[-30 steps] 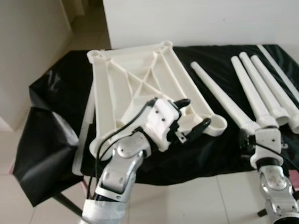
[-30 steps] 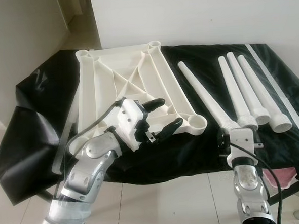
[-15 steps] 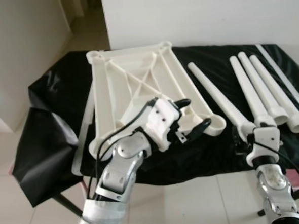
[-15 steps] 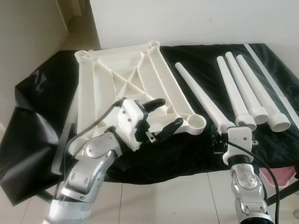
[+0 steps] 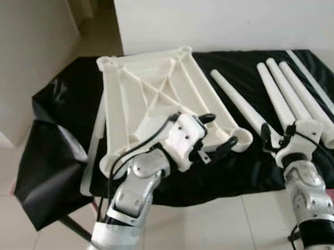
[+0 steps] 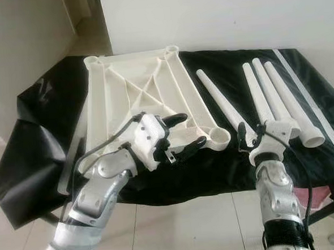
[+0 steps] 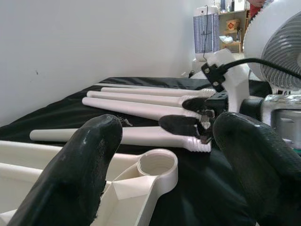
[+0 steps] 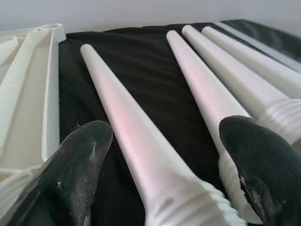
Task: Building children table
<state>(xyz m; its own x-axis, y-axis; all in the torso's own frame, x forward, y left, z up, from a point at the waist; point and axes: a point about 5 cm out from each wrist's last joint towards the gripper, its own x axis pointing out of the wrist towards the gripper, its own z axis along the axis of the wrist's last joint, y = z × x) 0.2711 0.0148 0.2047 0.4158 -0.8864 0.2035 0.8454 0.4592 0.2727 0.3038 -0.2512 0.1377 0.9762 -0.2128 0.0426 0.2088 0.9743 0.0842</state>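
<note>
White plastic makes up nearly everything on the black cloth point(image 5: 58, 103) covering the work table: an upside-down tabletop frame point(image 5: 154, 97) with cross ribs fills the area from 9 to 12 o'clock, and four tapered legs point(image 6: 261, 96) lie side by side toward 1 and 2 o'clock, threaded ends nearest the robot. A thin white strip point(image 5: 318, 87) lies beyond them near the cloth's far right edge, and a second strip point(image 5: 95, 149) lies along the frame's left side.

The left gripper point(image 5: 216, 134) hovers at the frame's near right corner, fingers spread wide and holding nothing; the round leg socket point(image 7: 157, 165) sits just ahead between the two fingertips.

The right gripper point(image 6: 251, 135) is at 4 o'clock, fingers wide apart on either side of the threaded end of the nearest leg point(image 8: 141, 155), not closed on it. The neighbouring leg point(image 8: 211, 103) lies just beside one finger, crowding that side.

A standing fan point(image 7: 277, 52) and a shelf point(image 7: 230, 28) stand beyond the table in the left wrist view.
</note>
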